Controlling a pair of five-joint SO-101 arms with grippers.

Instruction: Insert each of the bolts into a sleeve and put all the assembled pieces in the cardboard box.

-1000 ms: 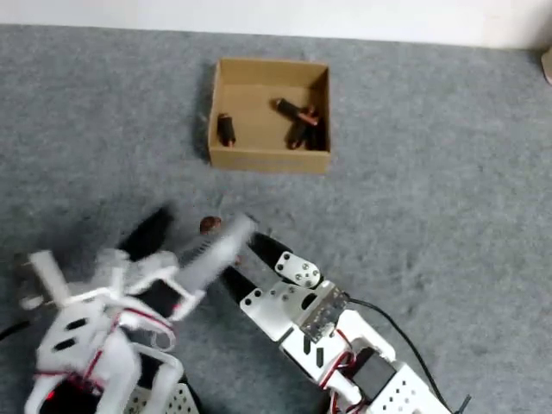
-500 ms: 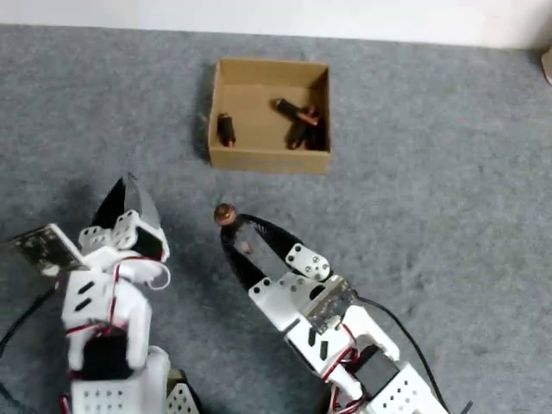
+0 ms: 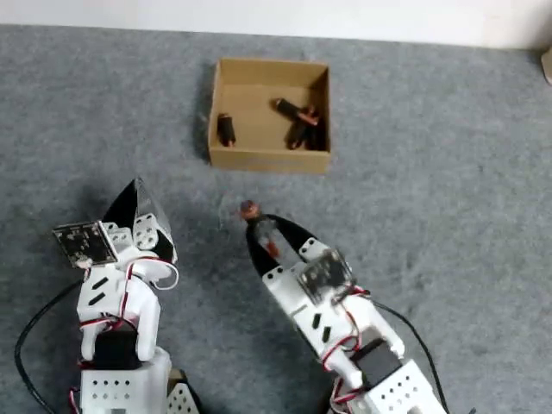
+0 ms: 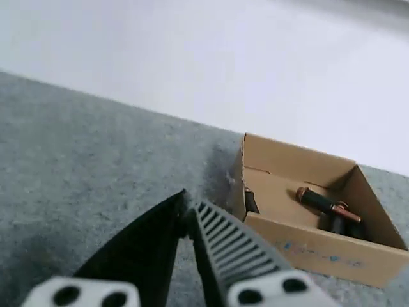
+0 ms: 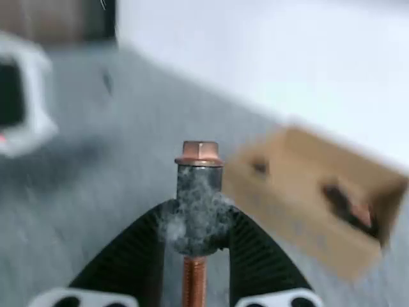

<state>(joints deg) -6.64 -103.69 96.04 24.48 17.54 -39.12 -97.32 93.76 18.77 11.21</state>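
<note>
Right end effector point(image 3: 266, 238), lower centre of the high view: clamped on a dark sleeve point(image 5: 198, 208), one finger on each side; copper bolt point(image 5: 200, 153) seated through the sleeve, hex head clear of one end, threaded shank out of the other end between the fingers. In the high view, bolt head pointed toward the cardboard box point(image 3: 269, 160), near its front wall but apart from it; held assembly raised off the bench point(image 3: 448, 190).

Left end effector point(image 3: 136, 200), lower left of the high view: closed, fingertips together, nothing between them; tip aimed toward the upper part of the frame, well to the left of the box and of the right end effector.

Cardboard box at upper centre of the high view, open-topped, resting on the grey bench; front wall facing both arms. Inside: assembled pieces point(image 3: 297, 122) grouped in the right half, dark sleeves with copper ends, lying overlapped, exact count not clear; one more dark piece point(image 3: 226, 130) alone near the left wall, upright or lying: cannot tell.

White wall point(image 4: 192, 64) behind the bench in the left wrist view; box beyond the closed fingers point(image 4: 223, 246), off to one side of them.
</note>
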